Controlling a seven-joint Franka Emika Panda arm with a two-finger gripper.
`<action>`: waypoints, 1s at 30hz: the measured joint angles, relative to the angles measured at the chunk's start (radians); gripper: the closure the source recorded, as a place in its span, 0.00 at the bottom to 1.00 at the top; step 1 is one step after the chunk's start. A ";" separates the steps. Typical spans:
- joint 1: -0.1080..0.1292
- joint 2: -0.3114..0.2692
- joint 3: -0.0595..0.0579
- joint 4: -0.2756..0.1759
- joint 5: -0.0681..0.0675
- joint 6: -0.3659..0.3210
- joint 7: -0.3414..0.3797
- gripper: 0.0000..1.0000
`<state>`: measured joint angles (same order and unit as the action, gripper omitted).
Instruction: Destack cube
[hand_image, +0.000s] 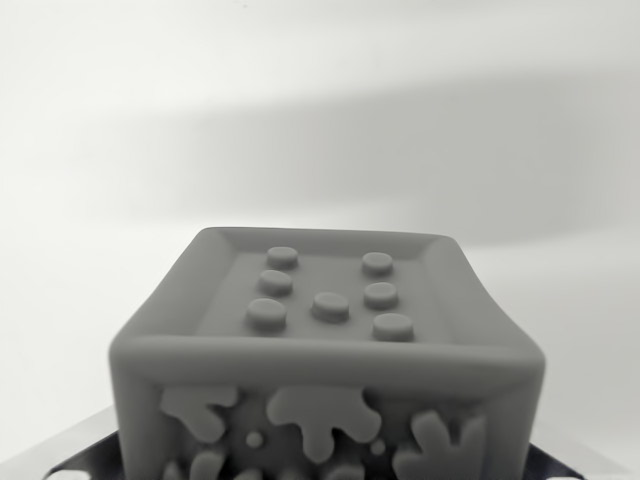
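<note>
Filling the near lower half of the wrist view, a grey cube (325, 360) is seen from just above and behind its near top edge. Its top face is recessed inside a raised rim and carries seven round studs; the near side face shows raised splat-shaped reliefs and small dots. Its lower part is cut off by the frame's bottom edge, so what it rests on cannot be confirmed. Dark, angled shapes (75, 450) are visible at the bottom left and bottom right corners, and whether they belong to the tool or to something beneath the cube cannot be told.

Beyond the cube, a pale counter (320, 120) is crossed by a broad, soft shadow band. No second cube is visible.

The cube is centred and very near the camera, which is judged to suit a grasp from above: the top cube of a stack would be lined up this way so it can be lifted clear.

No fingertips are clearly shown. Whether the tool is spread apart, closed together, or clamped on the cube cannot be told, nor whether anything is touched.
</note>
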<state>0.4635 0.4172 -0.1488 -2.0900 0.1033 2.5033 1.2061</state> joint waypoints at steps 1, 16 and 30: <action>0.003 0.001 0.000 0.002 0.000 -0.001 0.002 1.00; 0.010 0.079 0.009 0.018 0.010 0.051 0.003 1.00; 0.000 0.155 0.022 0.032 0.024 0.113 -0.007 1.00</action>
<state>0.4635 0.5722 -0.1265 -2.0578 0.1276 2.6161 1.1996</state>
